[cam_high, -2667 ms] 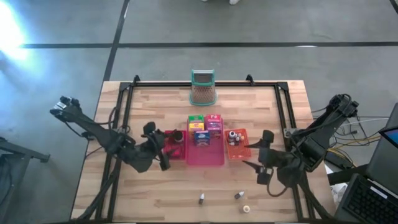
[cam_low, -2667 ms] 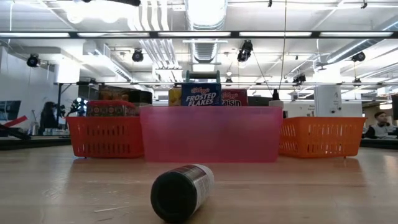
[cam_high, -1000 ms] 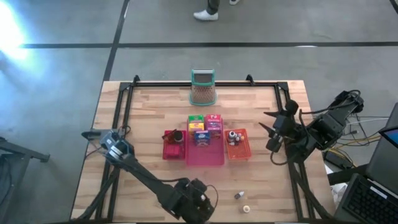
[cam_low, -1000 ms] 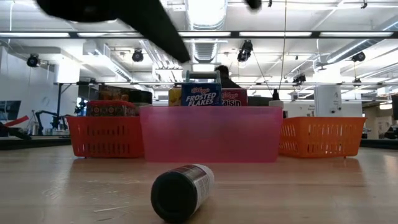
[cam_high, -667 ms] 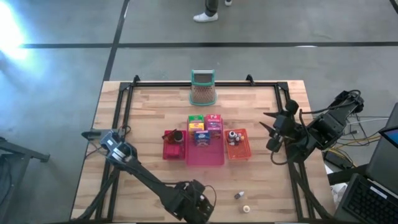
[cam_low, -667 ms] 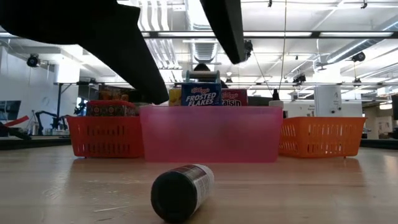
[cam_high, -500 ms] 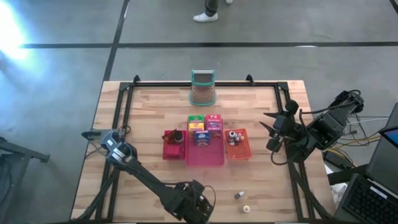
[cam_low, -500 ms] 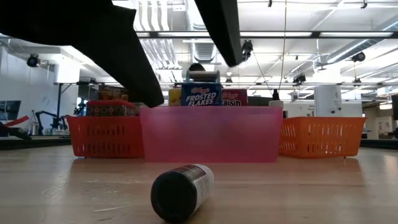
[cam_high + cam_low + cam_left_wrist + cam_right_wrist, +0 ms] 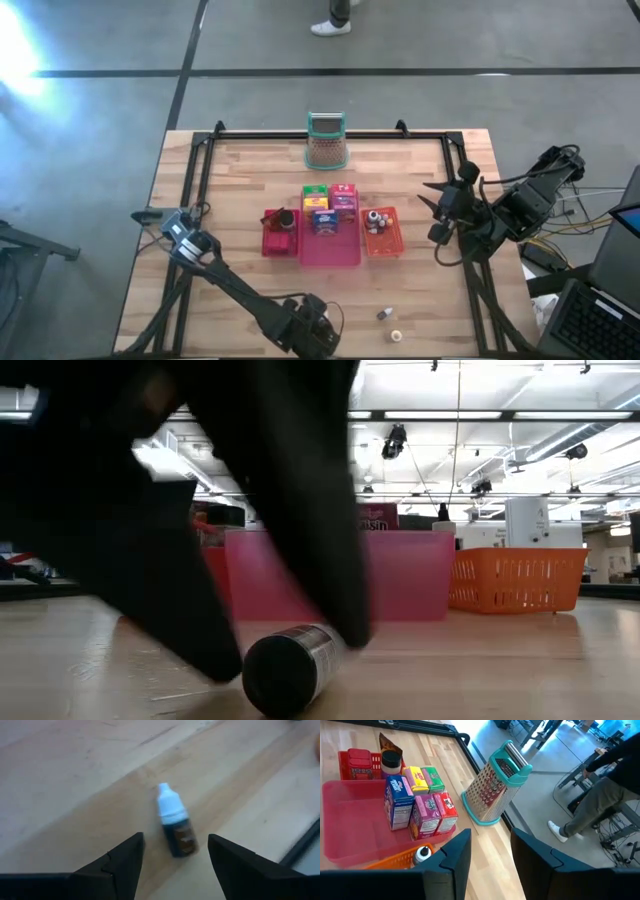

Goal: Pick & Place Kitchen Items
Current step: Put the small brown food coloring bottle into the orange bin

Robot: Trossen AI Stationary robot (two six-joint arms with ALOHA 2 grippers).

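A small bottle (image 9: pixel 175 825) with a white cap and a dark body lies on its side on the wood near the table's near edge; it also shows in the low view (image 9: pixel 288 672). My left gripper (image 9: pixel 175 842) is open right over it, one finger on each side, apart from it; in the high view my left gripper (image 9: pixel 316 326) hides the bottle. My right gripper (image 9: pixel 433 212) is open and empty at the table's right side. Several small boxes (image 9: pixel 330 205) stand in the pink tray (image 9: pixel 330 252).
A red tray (image 9: pixel 268 245) and an orange tray (image 9: pixel 381 243) flank the pink one. A teal-rimmed box grater (image 9: pixel 325 140) stands at the far edge. Another small bottle (image 9: pixel 384 314) and a small jar (image 9: pixel 396 335) lie near the near edge. A person's legs show beyond the table.
My left gripper has come down over the lying bottle near the table's near edge; in the low view its two dark fingers now stand low on either side of the bottle. The bottle has not moved.
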